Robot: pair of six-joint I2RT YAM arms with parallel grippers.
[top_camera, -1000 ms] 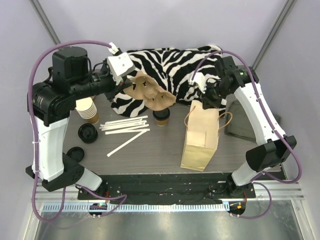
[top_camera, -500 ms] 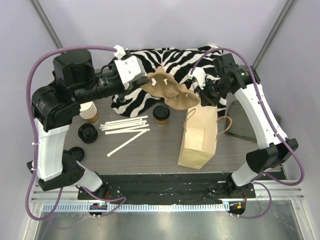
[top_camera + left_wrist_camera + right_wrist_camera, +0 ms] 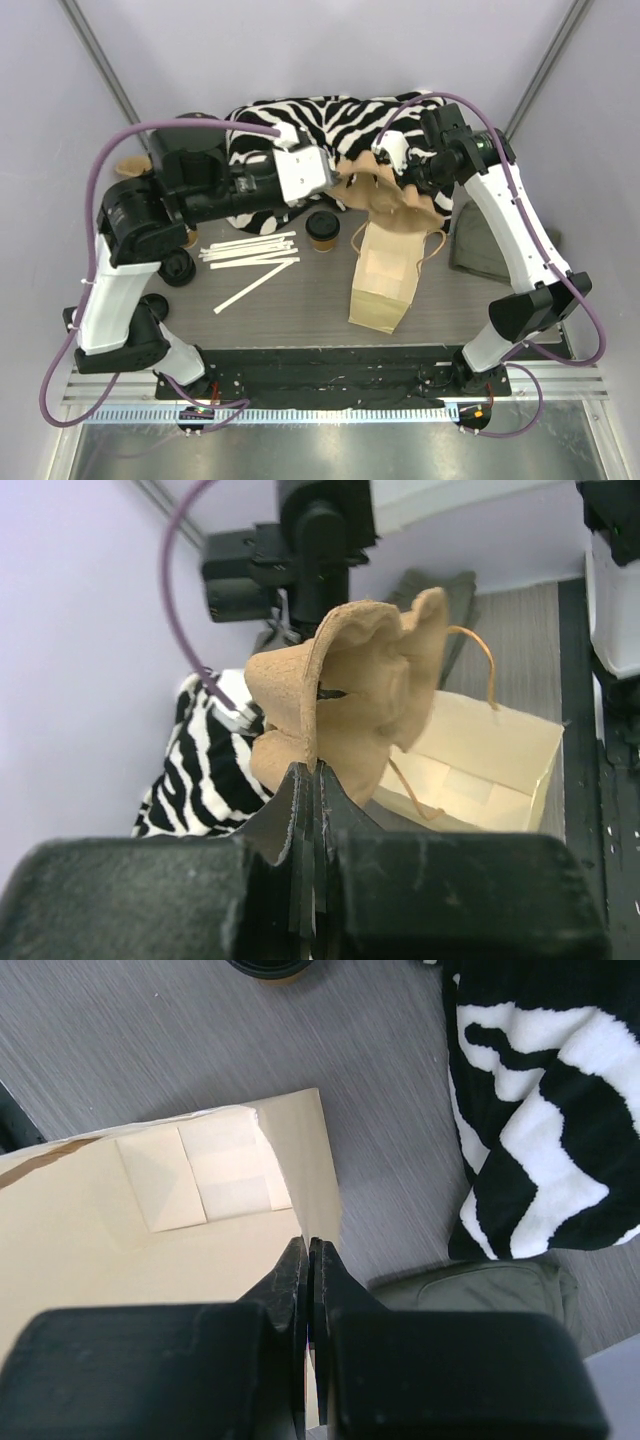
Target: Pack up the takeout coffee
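Left pincer clamps the pulp cup carrier over the paper bag; right pincer pinches its rim — a snagged carrier could topple it. Takeout coffee stands just left, on the tabletop.

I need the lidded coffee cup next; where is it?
Top view: the takeout coffee stands mid-table, between the white sticks and the paper bag.

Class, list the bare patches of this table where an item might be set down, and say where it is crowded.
Bare: the near strip between the white sticks and the paper bag; also between bag and green cloth. Crowded: the back, around the takeout coffee, cup carrier and zebra cloth.
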